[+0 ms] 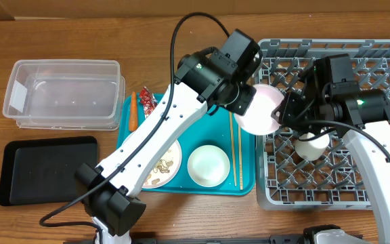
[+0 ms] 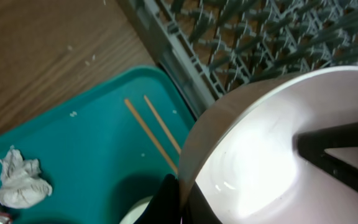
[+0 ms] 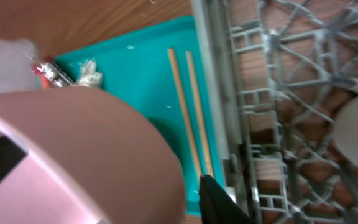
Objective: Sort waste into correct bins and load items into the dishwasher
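Teal serving tray (image 1: 215,129), grey lattice dish rack (image 1: 283,183), pinkish-white bowl (image 1: 257,108), pale wooden chopsticks (image 1: 236,152), orange carrot (image 1: 133,112), red wrapper (image 1: 145,102), clear tub (image 1: 63,95), black tray (image 1: 46,169).

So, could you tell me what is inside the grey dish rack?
One white cup sits in the dish rack, partly under the right arm. The arm hides the rack's middle, so anything beneath it cannot be seen.
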`<state>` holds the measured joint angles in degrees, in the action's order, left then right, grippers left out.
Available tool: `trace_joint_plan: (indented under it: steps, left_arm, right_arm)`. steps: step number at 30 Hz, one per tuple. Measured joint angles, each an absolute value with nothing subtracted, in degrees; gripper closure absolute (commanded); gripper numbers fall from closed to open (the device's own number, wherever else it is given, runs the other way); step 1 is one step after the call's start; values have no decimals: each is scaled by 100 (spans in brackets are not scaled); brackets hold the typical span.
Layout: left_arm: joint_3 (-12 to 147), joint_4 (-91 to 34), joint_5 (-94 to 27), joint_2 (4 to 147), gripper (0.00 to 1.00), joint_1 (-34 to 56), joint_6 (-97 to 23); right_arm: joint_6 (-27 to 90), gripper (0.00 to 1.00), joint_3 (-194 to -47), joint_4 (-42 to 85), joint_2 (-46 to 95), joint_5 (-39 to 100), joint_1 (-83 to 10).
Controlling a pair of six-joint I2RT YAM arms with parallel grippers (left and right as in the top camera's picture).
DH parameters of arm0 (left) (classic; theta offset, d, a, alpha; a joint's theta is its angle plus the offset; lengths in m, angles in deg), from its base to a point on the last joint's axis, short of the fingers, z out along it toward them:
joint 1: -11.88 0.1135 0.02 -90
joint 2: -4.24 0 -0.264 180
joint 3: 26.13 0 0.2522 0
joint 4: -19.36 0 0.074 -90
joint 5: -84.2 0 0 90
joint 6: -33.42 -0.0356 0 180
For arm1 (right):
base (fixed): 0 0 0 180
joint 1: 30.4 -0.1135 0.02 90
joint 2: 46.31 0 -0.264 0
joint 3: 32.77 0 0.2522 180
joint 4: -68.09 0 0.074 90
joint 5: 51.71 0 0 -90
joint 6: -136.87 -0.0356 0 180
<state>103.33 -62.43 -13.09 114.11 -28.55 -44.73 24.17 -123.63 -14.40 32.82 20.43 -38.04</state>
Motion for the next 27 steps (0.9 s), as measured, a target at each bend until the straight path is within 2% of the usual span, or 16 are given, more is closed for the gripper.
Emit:
trace_joint_plan:
  steps: [1, 2, 5, 6, 7, 11, 20, 24, 27]
  left_arm:
    - [10399, -6208, -1287, 11400, 94, -2855, -4471]
    - [10462, -6191, -1289, 11380, 78, -2855, -4471]
    - [10547, -6193, -1300, 11284, 48, -2866, -4449]
    - [10565, -6208, -1298, 11249, 29, -2857, -4436]
    - [10578, -6217, -1283, 11214, 0, -2837, -4431]
    - [10593, -6298, -1164, 11116, 0, -2737, -4453]
    - [10598, -6370, -1014, 10862, 0, -2254, -4449]
    - [10600, -6396, -983, 10650, 0, -2199, -4449]
    - [10619, -6477, -981, 10567, 0, -2204, -4449]
  right_arm:
    - [2424, 96, -12363, -1416, 3282, 2060, -3810]
    - [2463, 96, -12350, -1405, 3293, 2082, -3797]
    - [2457, 96, -12350, -1394, 3293, 2121, -3806]
    - [2441, 96, -12350, -1392, 3293, 2274, -3799]
    - [2406, 96, -12350, -1399, 3293, 2480, -3793]
    - [2002, 96, -12358, -1514, 3269, 3780, -3793]
    - [995, 96, -12454, -1213, 3098, 8106, -3788]
    - [1049, 96, -12465, -741, 3236, 9376, -3788]
    - [1582, 96, -12513, -148, 3590, 9918, -3788]
